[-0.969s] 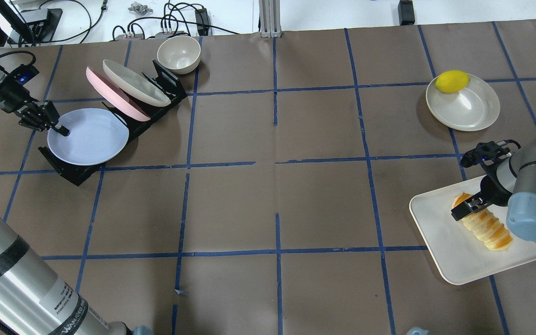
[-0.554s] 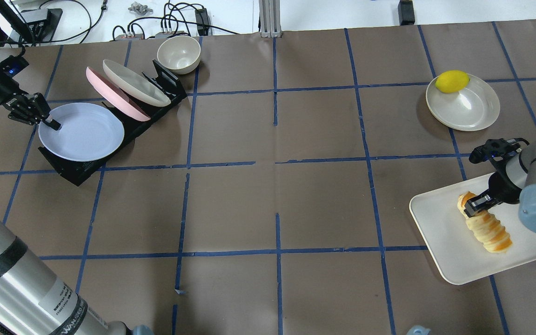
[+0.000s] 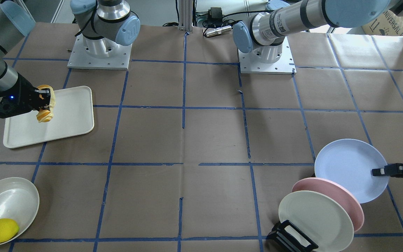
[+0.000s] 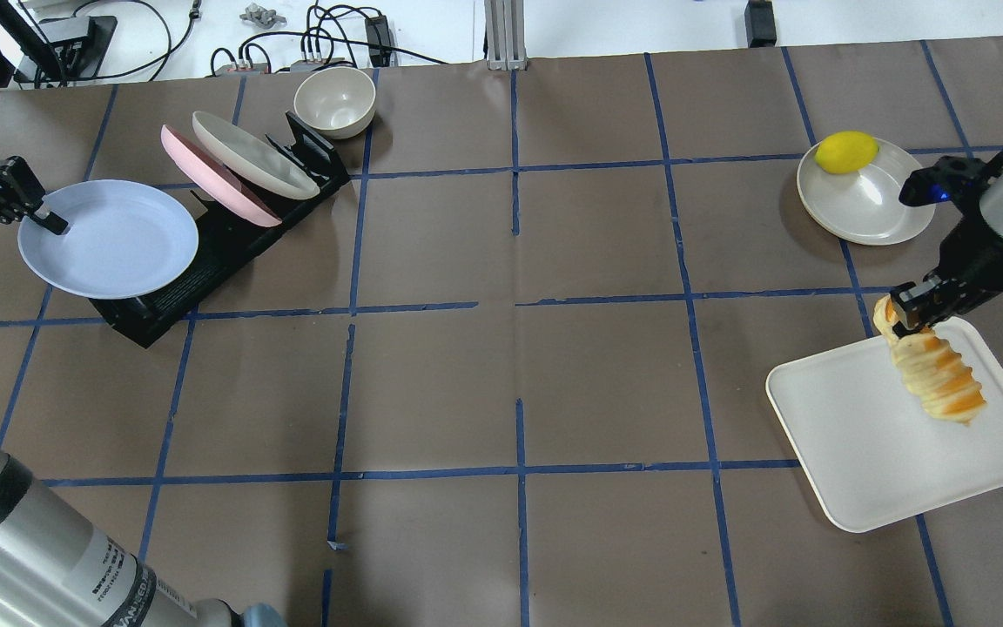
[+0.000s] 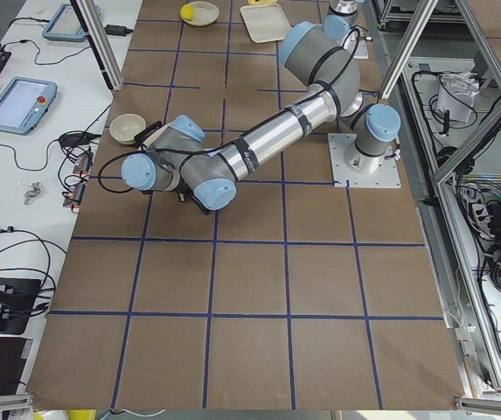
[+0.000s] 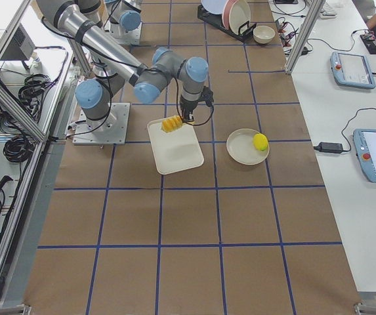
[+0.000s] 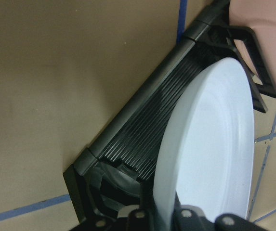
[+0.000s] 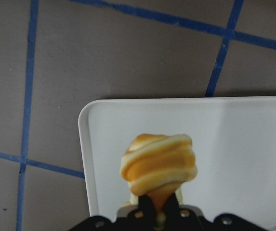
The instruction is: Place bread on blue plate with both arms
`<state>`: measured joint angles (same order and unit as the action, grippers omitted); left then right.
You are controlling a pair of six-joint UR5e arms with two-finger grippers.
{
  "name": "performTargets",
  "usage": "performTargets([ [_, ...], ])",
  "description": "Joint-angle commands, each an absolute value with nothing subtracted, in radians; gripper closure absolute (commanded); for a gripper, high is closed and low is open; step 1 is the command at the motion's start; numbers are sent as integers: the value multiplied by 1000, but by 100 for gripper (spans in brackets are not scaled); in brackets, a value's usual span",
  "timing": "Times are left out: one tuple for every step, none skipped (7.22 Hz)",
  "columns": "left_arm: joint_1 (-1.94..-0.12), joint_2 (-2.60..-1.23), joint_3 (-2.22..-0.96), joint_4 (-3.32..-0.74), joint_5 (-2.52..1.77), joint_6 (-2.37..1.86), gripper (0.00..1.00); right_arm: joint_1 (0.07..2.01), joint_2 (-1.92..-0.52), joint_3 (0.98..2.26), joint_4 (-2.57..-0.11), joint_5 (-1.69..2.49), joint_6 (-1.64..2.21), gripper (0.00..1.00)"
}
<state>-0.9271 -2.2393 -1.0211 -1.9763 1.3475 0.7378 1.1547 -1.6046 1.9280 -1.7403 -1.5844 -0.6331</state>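
Observation:
The bread [image 4: 937, 383], an orange and cream striped roll, hangs from my right gripper [image 4: 906, 318], which is shut on its one end. It is lifted above the white tray [image 4: 867, 470]. The right wrist view shows the bread [image 8: 159, 161] over the tray [image 8: 234, 144]. In the front-facing view the bread [image 3: 44, 112] hangs at the tray's [image 3: 68, 122] upper edge. My left gripper [image 4: 53, 225] is shut on the left rim of the blue plate [image 4: 110, 239] and holds it at the black rack's left end. The plate also shows in the left wrist view [image 7: 215, 144] and the front-facing view [image 3: 348, 168].
A black dish rack [image 4: 214, 252] holds a pink plate [image 4: 214, 178] and a cream plate [image 4: 253, 155] on edge. A cream bowl [image 4: 334, 100] stands behind it. A lemon [image 4: 846, 151] lies on a cream dish [image 4: 880, 205] at the far right.
My left gripper has pulled the blue plate to the left, away from the pink plate. My right gripper has lifted the bread off the tray and moved it toward the tray's far edge.

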Motion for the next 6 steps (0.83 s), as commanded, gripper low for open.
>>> performTargets([
  [-954,-2114,-1040,-2147,1348,711,98,1311,-1661,1778,-1561,-1582,-398,80],
  [-1012,-2055,-1067,-2178,1338,646,98,1386,-1680,1746,-1534,-1586,-309,80],
  [-1102,-2002,-1106,-2168,1338,584,98,1454,-1693,1711,-1505,-1583,-240,82],
  [-1199,-1964,-1145,-2116,1336,501,98,1507,-1706,1674,-1464,-1588,-195,84],
  [-1291,-1935,-1194,-2064,1335,483,98,1543,-1706,1655,-1445,-1591,-148,84],
  [-1378,-1907,-1271,-1946,1322,477,98,1552,-1709,1661,-1439,-1585,-132,84],
])
